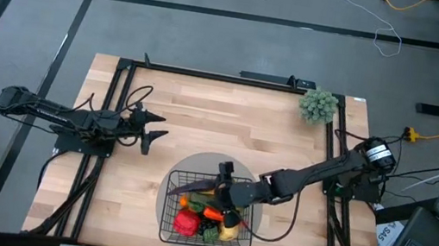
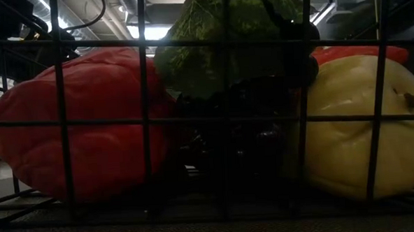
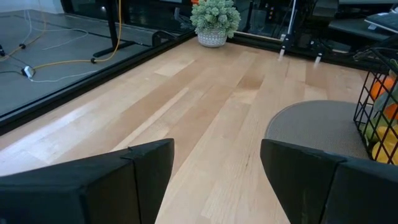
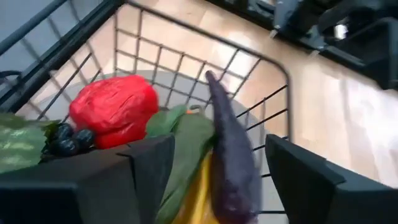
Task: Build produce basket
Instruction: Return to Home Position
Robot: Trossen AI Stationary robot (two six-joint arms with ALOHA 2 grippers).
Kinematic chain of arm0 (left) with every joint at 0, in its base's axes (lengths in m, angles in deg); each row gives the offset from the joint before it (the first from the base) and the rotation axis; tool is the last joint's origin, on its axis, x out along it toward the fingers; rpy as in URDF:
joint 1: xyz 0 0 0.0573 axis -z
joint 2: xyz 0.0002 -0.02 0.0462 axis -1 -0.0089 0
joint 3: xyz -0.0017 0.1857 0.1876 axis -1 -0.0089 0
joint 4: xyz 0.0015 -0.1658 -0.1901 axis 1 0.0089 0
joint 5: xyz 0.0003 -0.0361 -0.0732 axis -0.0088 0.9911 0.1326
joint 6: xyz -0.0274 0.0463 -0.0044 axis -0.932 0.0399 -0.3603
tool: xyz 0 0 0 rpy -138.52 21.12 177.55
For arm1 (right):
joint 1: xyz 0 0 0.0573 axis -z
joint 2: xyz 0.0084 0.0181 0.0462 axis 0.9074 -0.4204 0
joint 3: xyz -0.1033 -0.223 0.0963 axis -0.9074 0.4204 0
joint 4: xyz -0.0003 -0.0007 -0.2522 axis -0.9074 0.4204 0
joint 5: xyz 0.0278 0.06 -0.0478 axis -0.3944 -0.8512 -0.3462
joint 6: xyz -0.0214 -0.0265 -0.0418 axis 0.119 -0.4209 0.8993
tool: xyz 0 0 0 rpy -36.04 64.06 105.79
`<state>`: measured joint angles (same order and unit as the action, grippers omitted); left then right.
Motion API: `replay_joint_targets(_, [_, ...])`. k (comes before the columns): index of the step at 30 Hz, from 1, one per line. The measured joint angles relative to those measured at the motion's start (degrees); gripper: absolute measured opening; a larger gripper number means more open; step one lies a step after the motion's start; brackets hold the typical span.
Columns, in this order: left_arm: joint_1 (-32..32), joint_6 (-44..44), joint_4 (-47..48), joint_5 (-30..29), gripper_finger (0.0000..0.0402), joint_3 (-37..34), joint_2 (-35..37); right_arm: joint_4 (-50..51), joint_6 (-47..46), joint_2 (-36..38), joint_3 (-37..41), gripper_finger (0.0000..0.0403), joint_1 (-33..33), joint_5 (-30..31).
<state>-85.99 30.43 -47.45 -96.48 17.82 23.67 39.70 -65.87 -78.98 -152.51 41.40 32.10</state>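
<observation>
Since the eggplant (image 4: 227, 146) lies in the basket (image 4: 274, 65), my right tool (image 4: 217, 158) hangs spread above it, left tool (image 3: 217, 168) spread near the table's (image 1: 212, 113) left edge.

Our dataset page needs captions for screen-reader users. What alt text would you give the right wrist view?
A black wire basket holds a red pepper, black grapes beside it, green pieces, a yellow piece and a purple eggplant leaning toward the basket's corner. The right gripper, fingers open, hangs over the basket.

No legible text, label, brand or number on anything.
</observation>
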Motion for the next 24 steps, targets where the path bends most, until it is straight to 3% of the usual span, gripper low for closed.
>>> replay_joint_targets(4, [-0.01,0.00,0.02,0.01,0.0229,0.00,0.00,5.86,1.41,0.06,-3.73,0.0239,-0.28,4.30])
replay_joint_targets(10, [0.00,0.00,0.01,0.01,0.0229,0.00,0.00,25.10,-0.19,0.09,-12.78,0.0211,-0.89,9.21])
replay_joint_targets(18, [-0.01,0.00,0.00,0.01,0.0229,0.00,0.02,55.91,-9.23,0.09,-24.06,0.0156,-1.92,9.57])
replay_joint_targets(24, [0.01,0.00,0.00,0.01,0.0229,0.00,0.02,69.78,-14.29,0.15,-28.21,0.0148,-1.90,10.30])
